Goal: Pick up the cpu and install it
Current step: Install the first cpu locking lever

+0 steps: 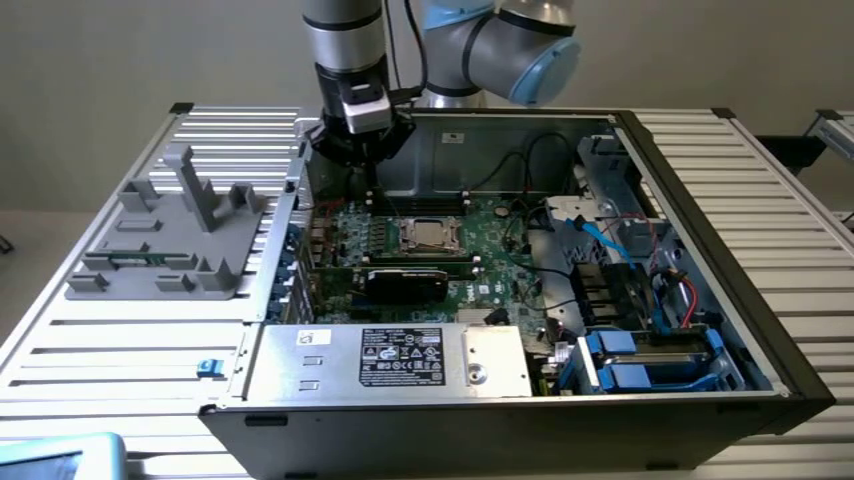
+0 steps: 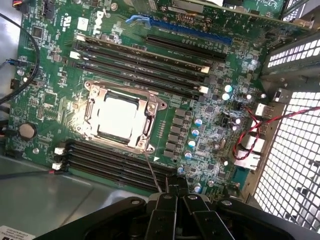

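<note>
the gripper sat nearest the wrist camera, its jaws pressed together with nothing between them. in the exterior view the gripper hung over the back edge of the board, inside the open case.

just past the fingertips lay a bank of dark slots, and a thin metal rod ran from the socket corner toward the gripper. it looked like the retention lever, though that was hard to confirm. beyond that sat the socket, and the cpu lay flat inside its metal frame, bright under the glare. in the exterior view the cpu showed mid-board, just behind a black card.

the main risk was a low pass. shut jaws dropping there could catch the rod or scrape the slots. if the cpu was not squarely keyed, any press on it would probably bend the contacts underneath. the glare hid its edges, so its seating could not be judged.

farther off, more slots and a red wire near the grille could snag an arm swinging wide.
</note>
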Available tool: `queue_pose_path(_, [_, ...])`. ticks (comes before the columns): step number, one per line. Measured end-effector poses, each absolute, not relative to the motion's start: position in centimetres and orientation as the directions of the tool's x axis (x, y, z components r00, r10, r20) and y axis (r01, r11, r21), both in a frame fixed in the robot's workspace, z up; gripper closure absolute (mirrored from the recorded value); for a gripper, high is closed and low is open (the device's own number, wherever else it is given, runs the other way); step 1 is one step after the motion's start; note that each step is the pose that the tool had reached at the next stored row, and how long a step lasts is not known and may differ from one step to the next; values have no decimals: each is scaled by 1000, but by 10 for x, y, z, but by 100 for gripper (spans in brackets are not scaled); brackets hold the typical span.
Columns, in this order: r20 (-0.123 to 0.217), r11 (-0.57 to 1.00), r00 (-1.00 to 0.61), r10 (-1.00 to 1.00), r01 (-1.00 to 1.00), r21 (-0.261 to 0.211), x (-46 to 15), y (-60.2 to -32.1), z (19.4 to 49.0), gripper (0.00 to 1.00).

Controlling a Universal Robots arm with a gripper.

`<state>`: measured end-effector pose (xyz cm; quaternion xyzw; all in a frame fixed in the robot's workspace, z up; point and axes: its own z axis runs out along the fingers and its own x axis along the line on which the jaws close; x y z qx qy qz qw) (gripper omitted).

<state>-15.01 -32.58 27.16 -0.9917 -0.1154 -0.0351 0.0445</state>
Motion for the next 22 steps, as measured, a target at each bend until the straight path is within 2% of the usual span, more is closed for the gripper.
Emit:
queue_pose_path(11, [84,-978,981,177,185,-98,-150,-324,257,89])
queue_pose_path(22, [88,-978,983,159,169,-125,-140,-323,257,89])
